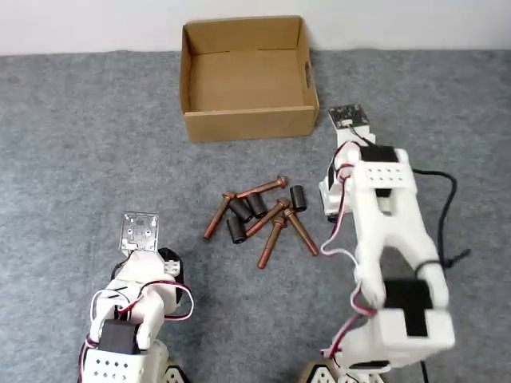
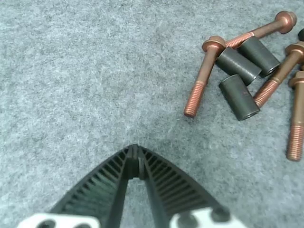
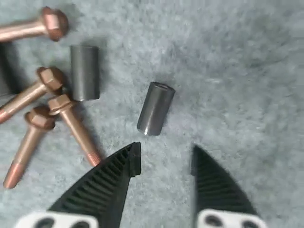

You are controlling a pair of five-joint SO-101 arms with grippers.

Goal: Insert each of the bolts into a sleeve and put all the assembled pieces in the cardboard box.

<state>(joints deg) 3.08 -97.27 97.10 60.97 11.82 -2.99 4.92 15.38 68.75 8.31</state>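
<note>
Copper-coloured bolts (image 1: 270, 243) lay in a loose heap in the middle of the grey felt worktop (image 1: 80, 159), mixed with short black sleeves (image 1: 240, 210). Each bolt lay on the felt apart from any sleeve's bore. The cardboard box (image 1: 249, 125) stood open-topped beyond the heap, towards the far edge, with the bolts and sleeves all outside it.

The left gripper (image 2: 135, 151) hung over bare felt, well to one side of the heap, its fingers pressed together at the tips and holding nothing. The right gripper (image 3: 164, 159) hovered low at the other side of the heap with its fingers apart. One lone sleeve (image 3: 156, 115) lay on its side just ahead of that gap, untouched and separate from the rest, near another sleeve (image 3: 84, 72) and four bolt heads.
</note>
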